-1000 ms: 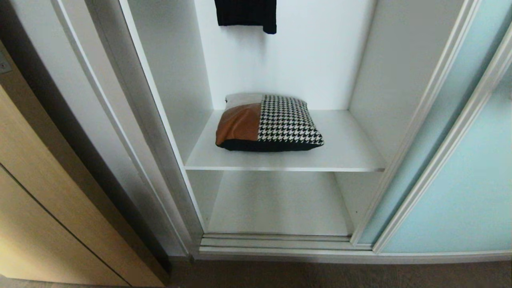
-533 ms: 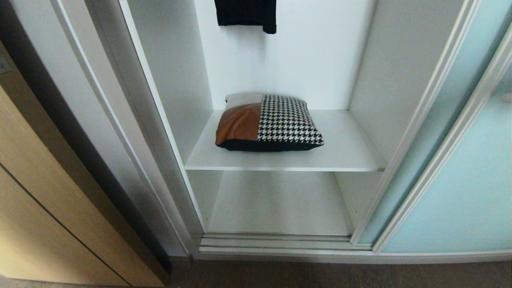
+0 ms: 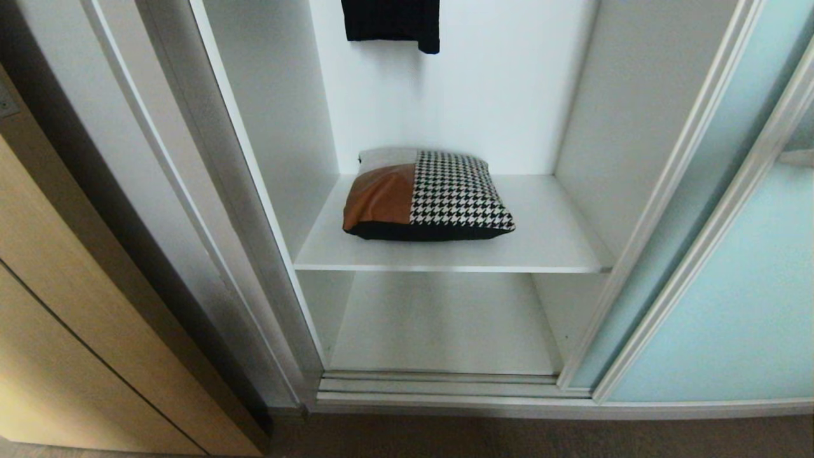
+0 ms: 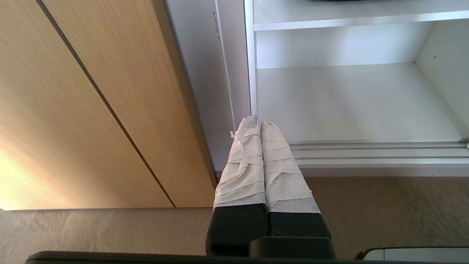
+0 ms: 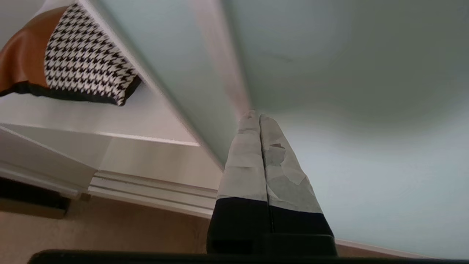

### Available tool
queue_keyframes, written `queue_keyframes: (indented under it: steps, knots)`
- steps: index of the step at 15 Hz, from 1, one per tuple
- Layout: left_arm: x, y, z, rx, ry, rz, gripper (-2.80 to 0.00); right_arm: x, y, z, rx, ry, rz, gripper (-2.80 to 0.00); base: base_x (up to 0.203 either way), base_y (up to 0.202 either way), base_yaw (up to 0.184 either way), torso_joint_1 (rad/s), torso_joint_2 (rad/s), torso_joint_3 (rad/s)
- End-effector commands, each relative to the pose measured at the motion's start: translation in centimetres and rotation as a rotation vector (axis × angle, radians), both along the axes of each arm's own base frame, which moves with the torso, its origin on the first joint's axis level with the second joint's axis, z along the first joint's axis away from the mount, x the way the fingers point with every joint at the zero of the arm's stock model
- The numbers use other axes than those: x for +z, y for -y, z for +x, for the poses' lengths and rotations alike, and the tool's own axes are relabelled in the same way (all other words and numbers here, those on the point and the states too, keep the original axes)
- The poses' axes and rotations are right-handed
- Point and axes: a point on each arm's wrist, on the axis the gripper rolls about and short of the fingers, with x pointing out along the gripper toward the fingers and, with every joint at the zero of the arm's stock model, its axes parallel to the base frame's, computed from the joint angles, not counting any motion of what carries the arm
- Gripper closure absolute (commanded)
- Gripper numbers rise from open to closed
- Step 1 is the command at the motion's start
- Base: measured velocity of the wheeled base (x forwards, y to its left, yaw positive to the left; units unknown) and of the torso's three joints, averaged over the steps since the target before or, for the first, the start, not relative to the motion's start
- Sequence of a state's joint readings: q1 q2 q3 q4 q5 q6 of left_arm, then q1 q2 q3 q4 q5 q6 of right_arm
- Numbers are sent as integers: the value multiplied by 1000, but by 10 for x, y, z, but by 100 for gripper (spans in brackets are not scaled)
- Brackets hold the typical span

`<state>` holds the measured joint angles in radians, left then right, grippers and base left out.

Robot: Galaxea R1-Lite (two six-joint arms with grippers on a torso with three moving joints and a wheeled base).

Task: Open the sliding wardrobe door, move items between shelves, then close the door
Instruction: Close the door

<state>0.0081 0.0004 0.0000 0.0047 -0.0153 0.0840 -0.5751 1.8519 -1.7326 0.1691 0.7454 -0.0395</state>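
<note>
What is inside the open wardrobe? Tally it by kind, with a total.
Cushion: 1
Black garment: 1
White shelves, upper and lower: 2
Total: 4

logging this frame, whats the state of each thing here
sliding wardrobe door: slid open to the right
cushion: lying flat on the upper shelf
lower shelf: bare
black garment: hanging above
left gripper: shut, empty
right gripper: shut, tips at the door glass

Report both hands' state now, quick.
Left hand: closed, holding nothing.
Right hand: closed, holding nothing, by the sliding door.
</note>
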Motion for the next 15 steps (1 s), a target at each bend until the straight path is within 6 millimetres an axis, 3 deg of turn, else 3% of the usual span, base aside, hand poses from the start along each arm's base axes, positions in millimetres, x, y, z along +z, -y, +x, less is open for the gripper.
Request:
queue_keyframes:
  steps: [1, 8, 15]
  knots:
    - [0, 0, 0, 0, 1, 0, 0, -3, 3, 5, 5, -6, 10, 0, 0, 0, 0, 0, 0, 0]
    - [0, 0, 0, 1, 1, 0, 0, -6, 4, 9, 5, 2, 10, 0, 0, 0, 0, 0, 0, 0]
    - [0, 0, 0, 0, 1, 0, 0, 4, -29, 5, 78, 15, 5, 0, 0, 0, 0, 0, 0, 0]
